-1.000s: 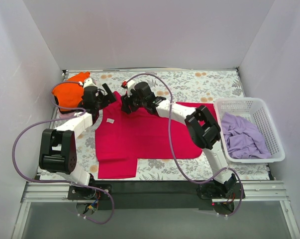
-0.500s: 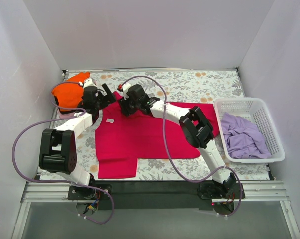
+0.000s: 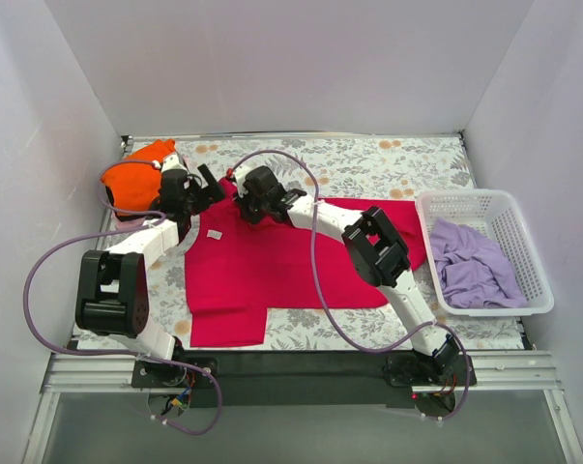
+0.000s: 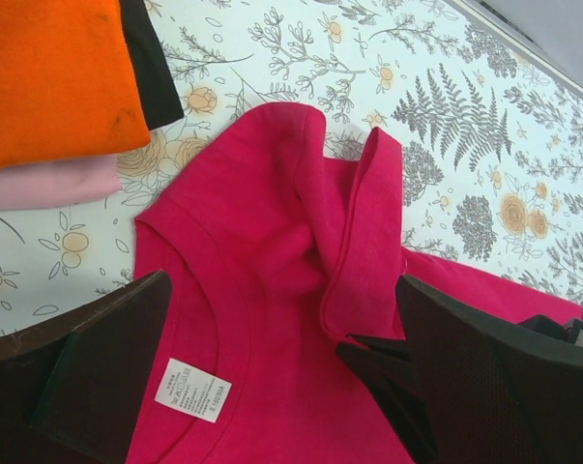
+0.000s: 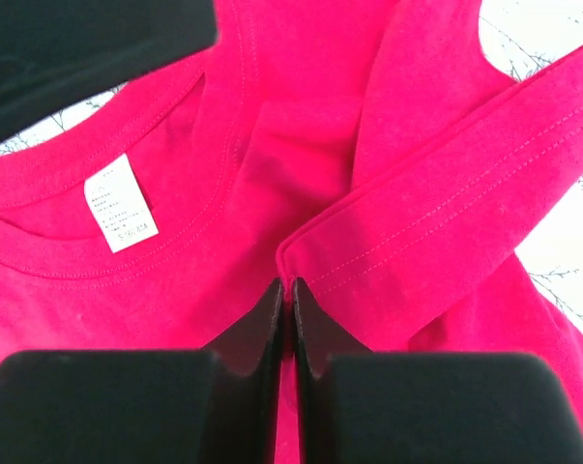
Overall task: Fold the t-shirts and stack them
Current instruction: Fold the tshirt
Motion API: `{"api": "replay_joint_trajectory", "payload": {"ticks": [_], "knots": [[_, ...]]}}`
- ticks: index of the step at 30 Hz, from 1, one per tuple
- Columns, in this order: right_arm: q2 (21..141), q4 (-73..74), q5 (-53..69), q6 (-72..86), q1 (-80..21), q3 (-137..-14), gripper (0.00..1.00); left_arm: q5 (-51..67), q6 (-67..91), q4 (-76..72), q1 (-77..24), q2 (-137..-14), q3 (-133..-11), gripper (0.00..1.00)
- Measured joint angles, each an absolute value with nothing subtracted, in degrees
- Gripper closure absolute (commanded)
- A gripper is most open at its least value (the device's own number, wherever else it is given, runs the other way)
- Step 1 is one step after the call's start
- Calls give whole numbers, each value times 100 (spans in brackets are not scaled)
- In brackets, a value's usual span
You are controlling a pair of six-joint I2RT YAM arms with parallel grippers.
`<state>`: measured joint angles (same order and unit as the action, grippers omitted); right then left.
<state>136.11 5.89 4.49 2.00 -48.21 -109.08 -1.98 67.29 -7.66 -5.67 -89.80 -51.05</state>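
Right gripper (image 5: 291, 285) first: its two black fingers are pressed flat together at the corner where the doubled-over sleeve (image 5: 417, 184) of the crimson t-shirt (image 5: 156, 300) ends; a thin pinch of that stitched hem looks caught between them, low centre of the right wrist view; the white label (image 5: 117, 203) sits to the left, inside the collar (image 5: 69, 261).

Over to the left gripper (image 4: 283, 290): jaws spread wide, nothing in them, hovering above the neckline; the raised ridge of the sleeve runs up between its fingers; in the top view it sits just left of the right one, upper left of centre.

Outward now: the crimson t-shirt lies spread across the middle of the floral table (image 3: 368, 159), with a flap jutting out at its lower left; the orange t-shirt (image 3: 136, 179) is folded at the upper left, resting on the pale pink t-shirt (image 4: 40, 184), whose edge peeps out below it in the left wrist view; the lavender t-shirt (image 3: 475, 261) lies crumpled in the white basket (image 3: 484, 198) at the right.

As for handling, this cloth looks light and limp, with no stiffness at all; it will likely sag and trail from wherever it is pinched, and a one-point lift should drag a crooked fold behind it; the hems and collar seam look like the best holds, being doubled and stitched, so narrow fingers are less likely to slip off; a shallow pinch could slide free, so a deeper bite on the hem seems safer; a second hold at the other shoulder would probably keep the fold square.
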Motion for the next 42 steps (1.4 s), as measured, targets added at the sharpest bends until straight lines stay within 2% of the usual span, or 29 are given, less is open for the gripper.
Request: {"api": "replay_joint_trajectory", "payload": {"ticks": [4,9,14,21,26,27,28,35,38,42], "knots": [[13472,331,473,126,-4840,-10523,99,38,6755,-781,-567,-8980,-5105,9],[12676,-145,574,86,-4851,-9021,99,399,6788,-825,-628,-8982,-5107,11],[11942,-698,604,-40,-4851,-8051,99,497,6777,-812,-779,-9185,-5177,11],[11802,-1072,556,-58,-4853,-7898,99,550,6733,-714,-845,-9618,-5328,15],[11775,-1190,550,-64,-4856,-7752,99,537,6726,-690,-893,-10040,-5653,27],[11764,-1229,548,-64,-4856,-7699,99,545,6735,-692,-902,-10112,-5710,34],[11758,-1245,548,-67,-4856,-7651,99,552,6753,-709,-913,-10189,-5756,36],[11743,-1352,526,-62,-4856,-7406,99,565,6807,-882,-934,-10368,-5817,41],[11736,-1363,526,-58,-4856,-7400,99,593,6829,-974,-937,-10374,-5826,48],[11655,-1398,523,-45,-4856,-7332,99,670,6845,-1068,-947,-10385,-5826,52]]}}
